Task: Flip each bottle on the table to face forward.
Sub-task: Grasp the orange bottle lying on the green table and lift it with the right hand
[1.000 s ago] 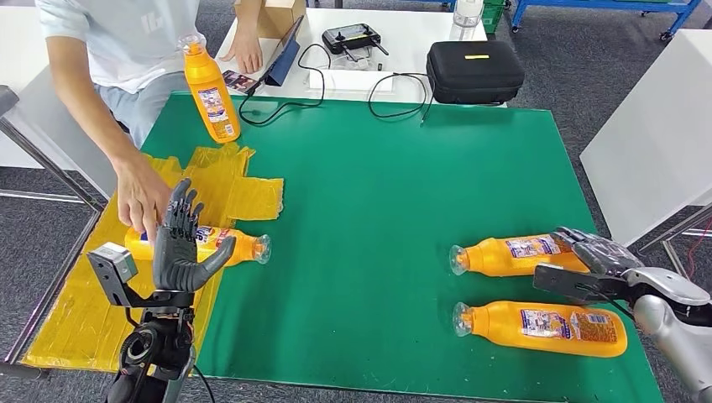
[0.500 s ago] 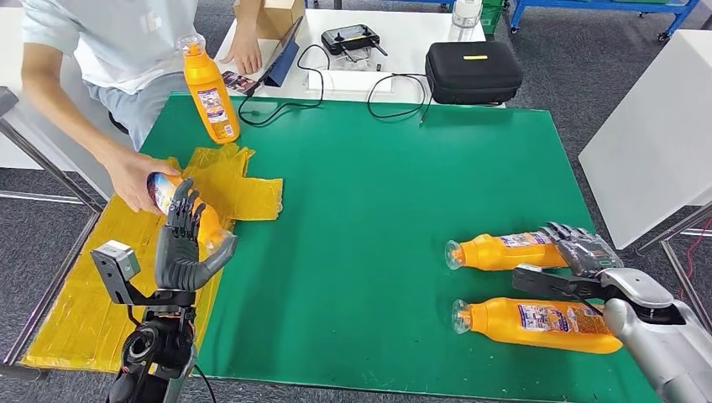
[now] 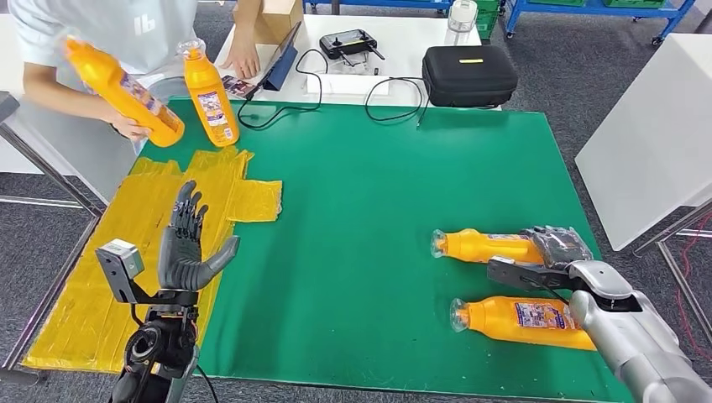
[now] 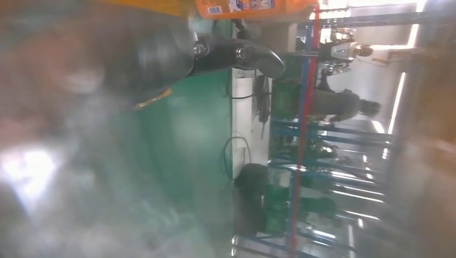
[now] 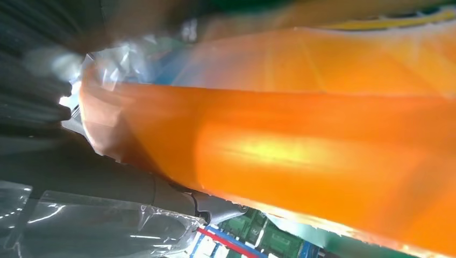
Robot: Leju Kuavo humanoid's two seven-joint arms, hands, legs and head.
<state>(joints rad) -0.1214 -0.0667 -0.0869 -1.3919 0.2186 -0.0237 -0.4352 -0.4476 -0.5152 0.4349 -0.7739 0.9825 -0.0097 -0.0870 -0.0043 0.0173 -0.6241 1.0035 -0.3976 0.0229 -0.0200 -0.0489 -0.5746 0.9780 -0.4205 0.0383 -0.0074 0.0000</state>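
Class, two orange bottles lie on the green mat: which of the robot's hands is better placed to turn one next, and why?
The right hand. It already lies on the farther lying bottle, with the nearer lying bottle beside its arm. The left hand is raised, holding nothing, over the yellow sheet, far from both.

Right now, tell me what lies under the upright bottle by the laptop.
The upright bottle stands on the green mat, beside the yellow sheet. The mat patch beneath its base is covered.
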